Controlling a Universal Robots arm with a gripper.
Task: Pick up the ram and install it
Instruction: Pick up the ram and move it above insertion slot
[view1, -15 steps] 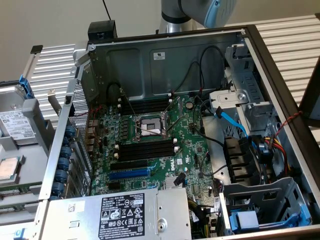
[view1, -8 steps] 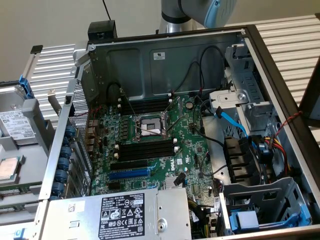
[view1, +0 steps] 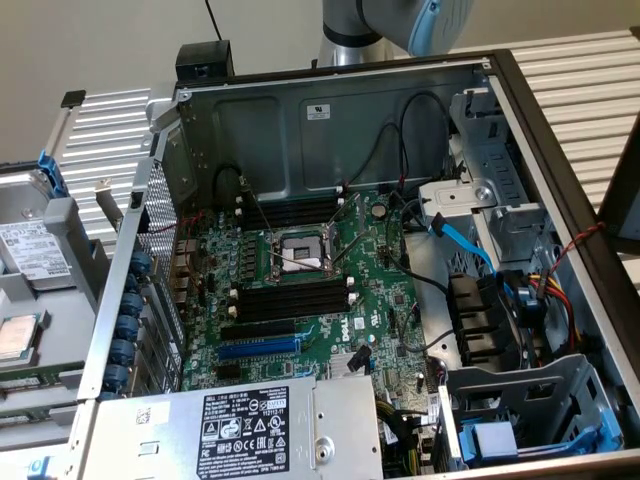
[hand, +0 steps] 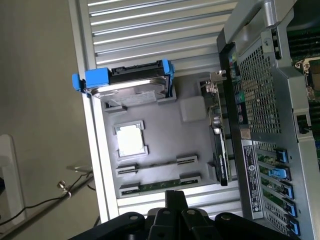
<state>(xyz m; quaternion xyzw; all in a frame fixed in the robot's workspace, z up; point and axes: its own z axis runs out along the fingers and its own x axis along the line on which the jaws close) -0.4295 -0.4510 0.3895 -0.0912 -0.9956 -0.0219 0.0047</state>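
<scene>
Wrist view, computer case (hand: 260, 100): open tower lying on the slatted table (hand: 150, 30), its perforated wall and blue card clips facing the tray
Motherboard (view1: 310, 290): in the exterior view it faces up inside the case, and the long black memory slots (view1: 295, 300) are empty
Tray (hand: 165, 135): grey, on the table just outside that case wall; it carries a hard drive (hand: 130, 82) in blue brackets, a square processor (hand: 130, 140) and two pairs of small holders
Ram (hand: 159, 186): not yet picked up; the green stick rests in the pair of holders nearer the end effector, and the other pair appears empty
Long axis: runs from holder to holder, one end towards the case wall and the other towards the tray's outer edge, so crosswise to that wall
End effector (hand: 172, 200): fingers pressed together with nothing between them, hovering above the tray
Key relation: the ram lies just ahead of and below the fingertips, apart from them; the memory slots lie beyond the case wall, well apart from the ram
</scene>
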